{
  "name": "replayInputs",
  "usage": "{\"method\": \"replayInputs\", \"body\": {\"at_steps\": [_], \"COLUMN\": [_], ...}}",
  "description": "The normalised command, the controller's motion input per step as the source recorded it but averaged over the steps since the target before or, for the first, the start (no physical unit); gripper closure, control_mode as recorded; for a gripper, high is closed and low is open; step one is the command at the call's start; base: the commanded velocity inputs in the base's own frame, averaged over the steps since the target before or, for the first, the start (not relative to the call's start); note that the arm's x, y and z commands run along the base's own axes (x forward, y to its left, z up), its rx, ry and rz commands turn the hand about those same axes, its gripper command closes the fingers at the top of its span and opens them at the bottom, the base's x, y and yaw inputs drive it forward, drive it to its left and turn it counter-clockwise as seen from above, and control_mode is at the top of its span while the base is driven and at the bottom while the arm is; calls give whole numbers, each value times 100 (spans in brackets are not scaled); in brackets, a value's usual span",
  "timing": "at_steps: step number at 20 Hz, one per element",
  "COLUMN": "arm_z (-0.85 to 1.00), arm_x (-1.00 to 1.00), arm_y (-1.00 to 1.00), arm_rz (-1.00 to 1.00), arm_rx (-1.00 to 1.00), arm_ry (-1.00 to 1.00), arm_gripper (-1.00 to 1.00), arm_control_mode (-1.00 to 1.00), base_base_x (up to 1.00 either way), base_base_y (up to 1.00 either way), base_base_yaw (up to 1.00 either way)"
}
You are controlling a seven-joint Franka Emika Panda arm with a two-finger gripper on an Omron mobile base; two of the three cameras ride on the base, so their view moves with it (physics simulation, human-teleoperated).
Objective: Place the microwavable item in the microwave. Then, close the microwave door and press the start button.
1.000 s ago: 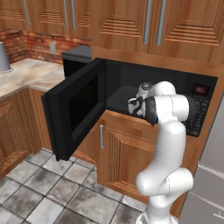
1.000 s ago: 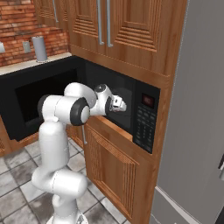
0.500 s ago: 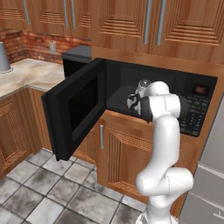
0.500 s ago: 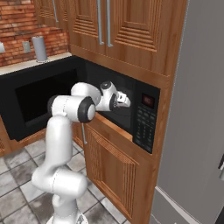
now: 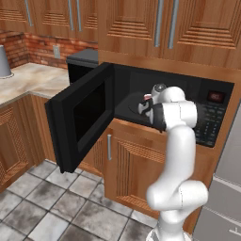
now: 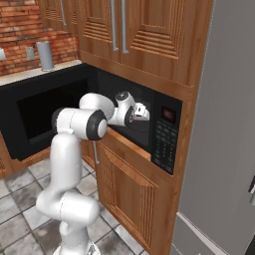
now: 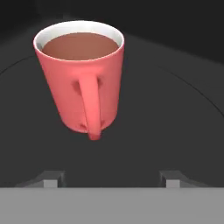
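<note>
The microwavable item, a red cup (image 7: 83, 74) with a white rim, a handle and brown liquid, stands upright on the dark round plate inside the microwave (image 5: 214, 117) (image 6: 164, 134). My gripper (image 7: 111, 179) is open just in front of the cup. Its fingertips (image 7: 50, 177) are spread wide to either side of the handle and touch nothing. In the base views the hand (image 5: 149, 101) (image 6: 137, 112) reaches into the cavity. The microwave door (image 5: 80, 122) (image 6: 30, 114) hangs wide open to the left.
Wooden cabinets (image 5: 188, 28) close in above and below the microwave. A grey canister (image 5: 4, 61) (image 6: 45, 55) stands on the counter at left, and a plain black box appliance (image 5: 82, 63) sits behind the open door. A grey fridge (image 6: 224, 149) stands at right.
The jaws have opened and the cup now stands free on the plate. The hand reached slightly deeper into the cavity first.
</note>
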Motion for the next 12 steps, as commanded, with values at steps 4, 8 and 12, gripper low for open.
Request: {"method": "replayInputs", "body": {"at_steps": [4,8,12], "arm_z": [49,50,47], "arm_x": [-69,-76,-77], "arm_y": [18,31,62], "arm_rz": [0,0,0], "arm_rx": [0,0,-3], "arm_ry": [-12,-10,-4], "arm_gripper": [-100,-100,-100], "arm_control_mode": [-100,-100,-100], "base_base_x": [0,0,0], "base_base_y": [0,0,0], "base_base_yaw": [0,0,0]}}
